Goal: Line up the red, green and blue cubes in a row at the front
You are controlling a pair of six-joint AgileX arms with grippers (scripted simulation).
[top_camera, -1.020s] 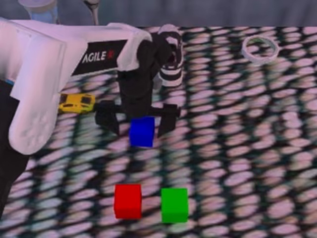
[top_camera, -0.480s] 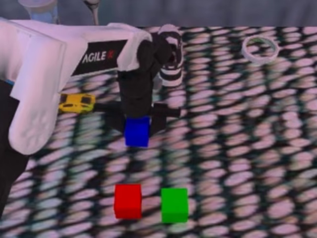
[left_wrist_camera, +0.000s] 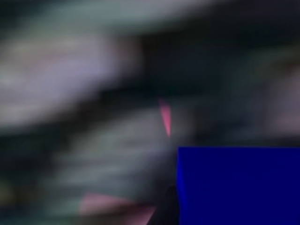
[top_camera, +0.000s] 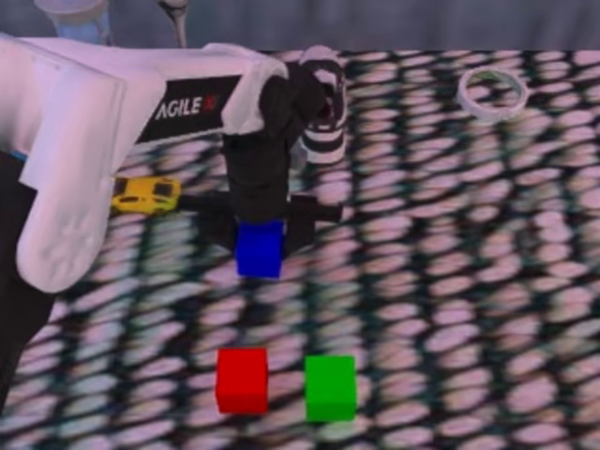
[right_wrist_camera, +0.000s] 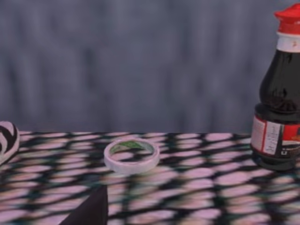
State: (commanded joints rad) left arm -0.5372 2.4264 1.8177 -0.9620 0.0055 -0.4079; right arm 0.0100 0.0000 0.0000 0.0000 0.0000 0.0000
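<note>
Fingers pinch matte blue cube.

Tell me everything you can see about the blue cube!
The blue cube is a small, plain, deep blue block with flat matte faces and sharp edges. It sits upright between the closed fingers of the left pincer, which come down on it from above and press on its two sides. It is behind the red cube and the green cube, apart from both. Whether it rests on the patterned table cannot be told.
</note>
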